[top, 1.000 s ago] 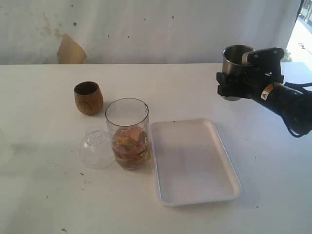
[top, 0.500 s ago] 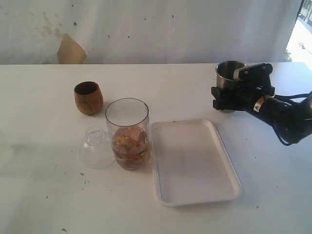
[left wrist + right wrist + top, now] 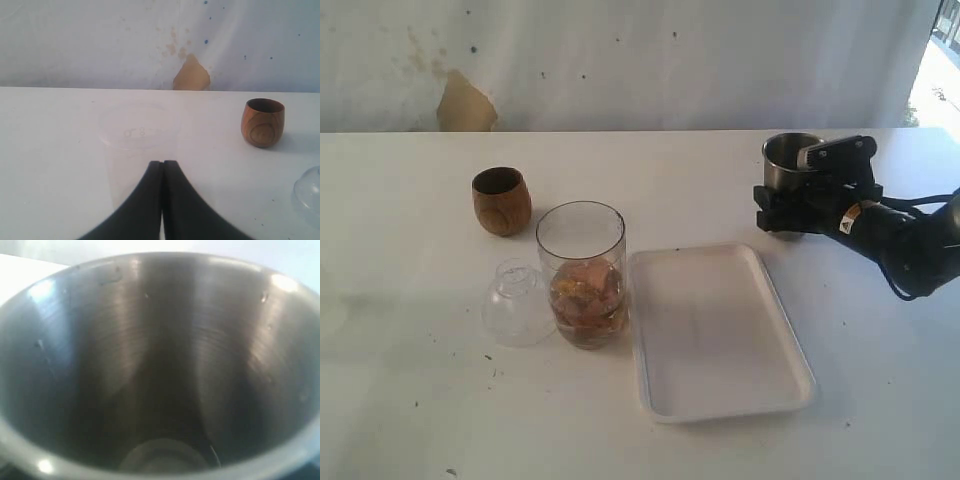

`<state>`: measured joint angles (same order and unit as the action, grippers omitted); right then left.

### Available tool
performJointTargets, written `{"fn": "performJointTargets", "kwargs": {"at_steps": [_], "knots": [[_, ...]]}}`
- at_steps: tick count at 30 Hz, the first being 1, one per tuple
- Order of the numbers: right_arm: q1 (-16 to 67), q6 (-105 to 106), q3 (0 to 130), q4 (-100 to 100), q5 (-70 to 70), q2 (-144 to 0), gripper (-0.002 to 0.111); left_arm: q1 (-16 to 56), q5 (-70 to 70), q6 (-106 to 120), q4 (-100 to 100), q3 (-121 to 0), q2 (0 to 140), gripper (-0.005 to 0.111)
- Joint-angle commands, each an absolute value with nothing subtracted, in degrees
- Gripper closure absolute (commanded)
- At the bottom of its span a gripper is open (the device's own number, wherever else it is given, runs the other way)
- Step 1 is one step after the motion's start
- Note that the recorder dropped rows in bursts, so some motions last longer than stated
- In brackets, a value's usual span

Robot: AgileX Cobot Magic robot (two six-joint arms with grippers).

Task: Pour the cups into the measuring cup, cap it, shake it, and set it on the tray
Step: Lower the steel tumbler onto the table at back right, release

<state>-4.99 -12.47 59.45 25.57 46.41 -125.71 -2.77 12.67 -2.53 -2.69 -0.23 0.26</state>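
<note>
Wide-spread right jaws clasp your seemingly empty tapered brushed-steel tumbler (image 3: 786, 160) just beyond the far-right corner of the flat white tray (image 3: 712, 345), left jaws shut, empty; you're likely parking it on the bench (image 3: 410, 400), so release, then cap the tall clear cylinder (image 3: 582, 240) left of the tray.

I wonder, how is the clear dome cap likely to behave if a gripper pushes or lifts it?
The cap looks like thin clear plastic, so it is probably light and apt to skid when nudged. Its smooth rounded dome may slip from a pinch, and thin walls might flex under squeezing.
</note>
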Motion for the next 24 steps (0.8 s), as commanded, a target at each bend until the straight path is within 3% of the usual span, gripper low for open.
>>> {"fn": "performJointTargets", "kwargs": {"at_steps": [1, 3, 6, 17, 22, 24], "knots": [[-5.2, -13.8, 59.9, 25.5, 46.8, -125.8, 0.077, -2.8, 12.1, -2.6, -2.7, 0.0, 0.0, 0.107], [-5.2, -15.6, 59.9, 25.4, 47.0, -125.8, 0.058, -2.8, 12.1, -2.6, -2.7, 0.0, 0.0, 0.107], [-5.2, -15.6, 59.9, 25.4, 47.6, -125.8, 0.038, -2.8, 12.1, -2.6, -2.7, 0.0, 0.0, 0.107], [-5.2, -15.6, 59.9, 25.5, 45.1, -125.8, 0.036, -2.8, 12.1, -2.6, -2.7, 0.0, 0.0, 0.107], [-5.2, -15.6, 59.9, 25.5, 44.1, -125.8, 0.007, -2.8, 12.1, -2.6, -2.7, 0.0, 0.0, 0.107], [-5.2, -15.6, 59.9, 25.5, 43.8, -125.8, 0.003, -2.8, 12.1, -2.6, -2.7, 0.0, 0.0, 0.107]]}}
